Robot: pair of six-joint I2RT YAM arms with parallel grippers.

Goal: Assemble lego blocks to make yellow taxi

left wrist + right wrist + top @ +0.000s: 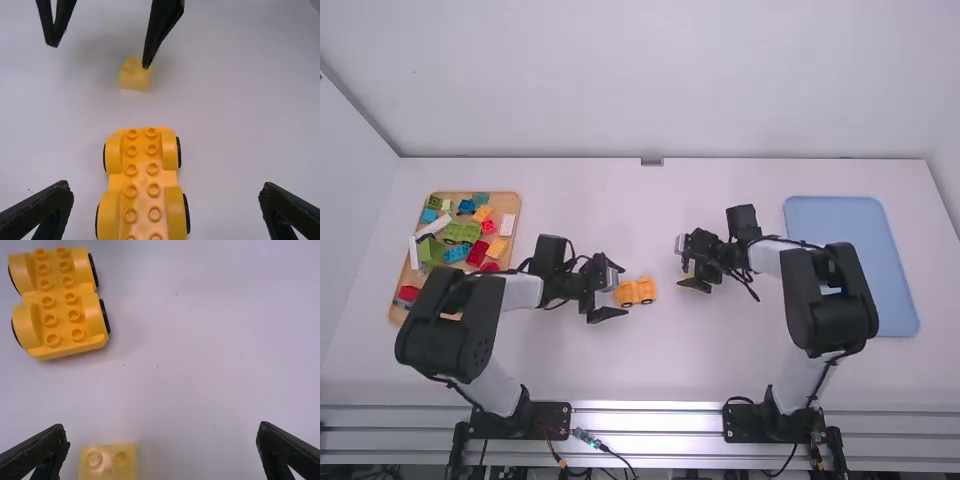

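Left gripper [166, 186] and right gripper [163, 426], fingers [52, 200] parted, are respectively facing the wheeled base [141, 180] and yellow brick [107, 465], presumably for joining.

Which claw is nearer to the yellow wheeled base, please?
Left. The left claw is open at one end of the wheeled base; the right claw is farther off, open by the small yellow block.

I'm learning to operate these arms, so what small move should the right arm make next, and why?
Probably centre the right pincer over the small yellow block: its fingers are open, but the block sits nearer one fingertip, off the wheeled yellow base.
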